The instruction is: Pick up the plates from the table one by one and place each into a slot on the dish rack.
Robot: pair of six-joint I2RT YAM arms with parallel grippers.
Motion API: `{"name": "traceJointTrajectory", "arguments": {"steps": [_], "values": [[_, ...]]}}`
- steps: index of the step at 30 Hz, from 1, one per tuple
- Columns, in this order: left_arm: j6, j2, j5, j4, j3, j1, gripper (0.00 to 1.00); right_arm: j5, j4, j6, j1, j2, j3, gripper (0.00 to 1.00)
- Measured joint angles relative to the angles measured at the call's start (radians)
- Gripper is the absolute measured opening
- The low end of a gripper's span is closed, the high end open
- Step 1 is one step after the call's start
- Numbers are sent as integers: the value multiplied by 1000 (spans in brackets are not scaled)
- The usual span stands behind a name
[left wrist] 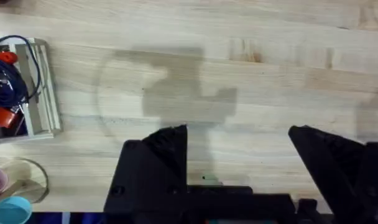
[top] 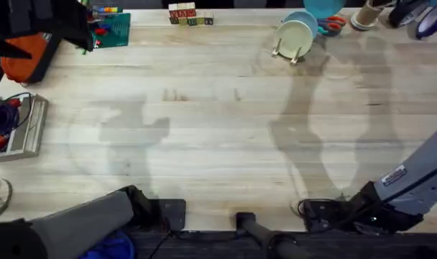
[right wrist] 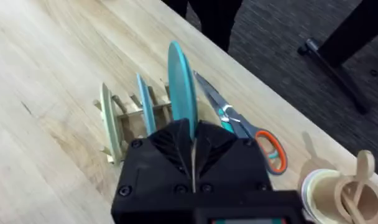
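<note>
Turquoise plate (right wrist: 181,87) pinched on edge in the right pincer (right wrist: 193,146), over the rack (right wrist: 132,115) at the far right of the tabletop (top: 218,108).
Cream plate (right wrist: 109,126) and pale blue plate (right wrist: 144,106) upright in rack slots. Scissors (right wrist: 245,127) just beside. Left pincer (left wrist: 239,155) spread open, empty, far left.

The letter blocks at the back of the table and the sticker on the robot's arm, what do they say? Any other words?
Letter blocks: there are marks on them, but too small and blurred to read.
White label on the right arm: print on it, too blurred to read.
No other words or numbers can be read on the table, the plates or the dish rack.
</note>
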Motion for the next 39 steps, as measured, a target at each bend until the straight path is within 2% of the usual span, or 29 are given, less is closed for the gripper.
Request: {"name": "traceJointTrajectory", "arguments": {"steps": [39], "values": [[0, 0, 0, 0, 0, 0, 993, -5, -13, 0, 33, 55, 0, 29]]}}
